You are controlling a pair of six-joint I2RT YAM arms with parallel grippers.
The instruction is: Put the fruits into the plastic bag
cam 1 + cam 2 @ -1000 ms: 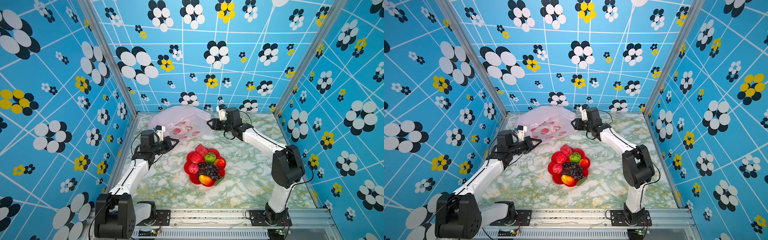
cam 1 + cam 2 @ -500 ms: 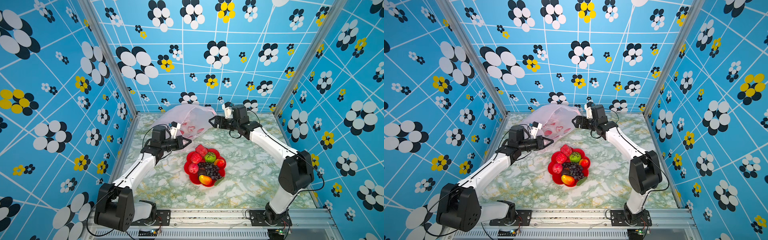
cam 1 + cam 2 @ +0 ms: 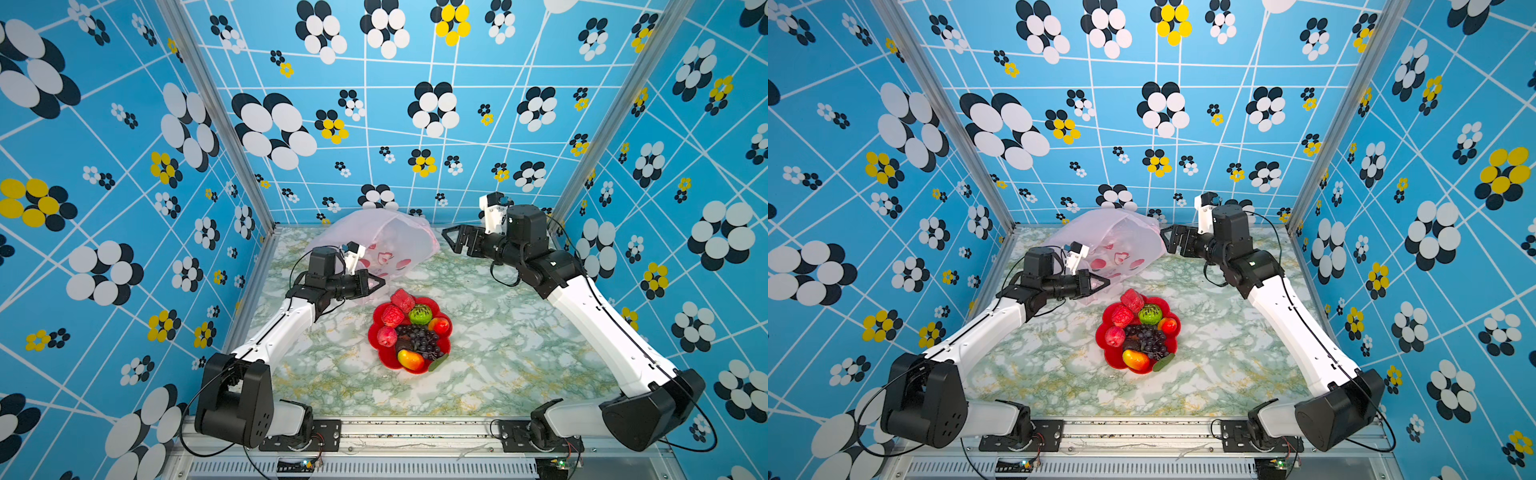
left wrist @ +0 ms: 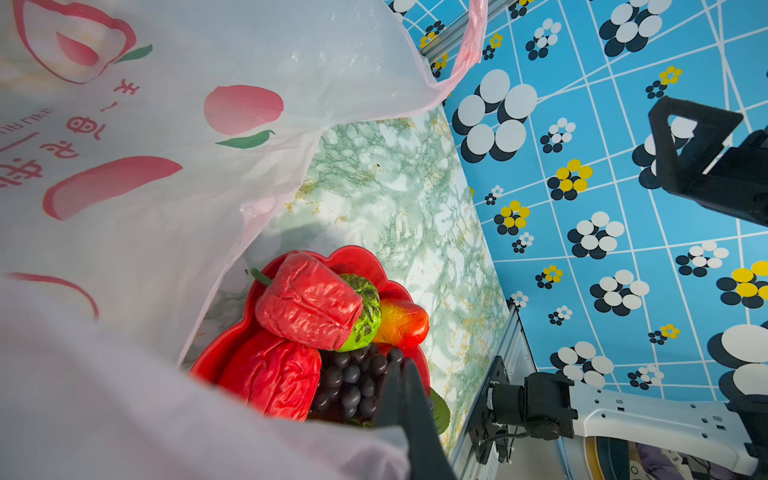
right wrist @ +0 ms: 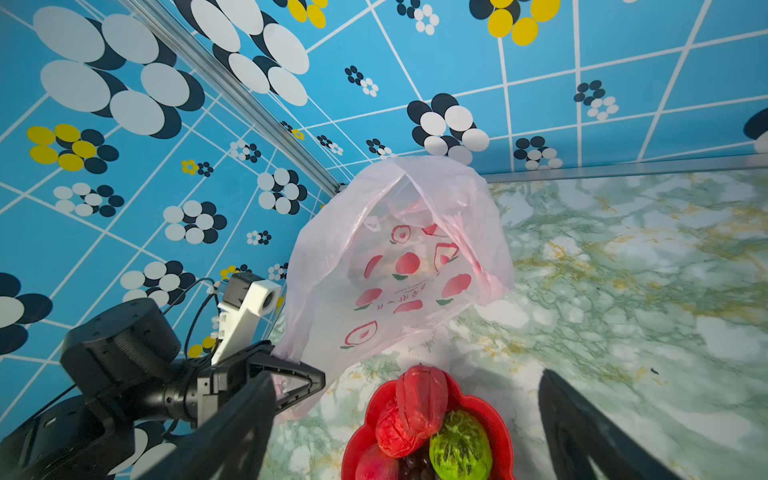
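The fruits (image 3: 409, 328) lie heaped on a red flower-shaped plate (image 3: 372, 337) mid-table: red apples (image 3: 1122, 316), a bumpy green fruit (image 5: 459, 451), dark grapes (image 4: 353, 382) and a yellow-orange mango (image 3: 1136, 359). Behind it the pale-pink plastic bag (image 3: 386, 237) (image 3: 1113, 232) stands puffed up with its mouth toward the plate. My left gripper (image 3: 376, 284) (image 3: 1102, 284) (image 4: 401, 368) is shut on the bag's near edge, just left of the plate. My right gripper (image 3: 451, 240) (image 3: 1169, 242) (image 5: 406, 376) hangs open and empty beside the bag's right side.
The marble table (image 3: 498, 353) is walled in by blue flowered panels on three sides. A metal rail (image 3: 415, 428) runs along the front edge with both arm bases on it.
My left gripper has pulled the bag's edge rightward toward the plate. The right gripper has opened wide and drawn back to the right.
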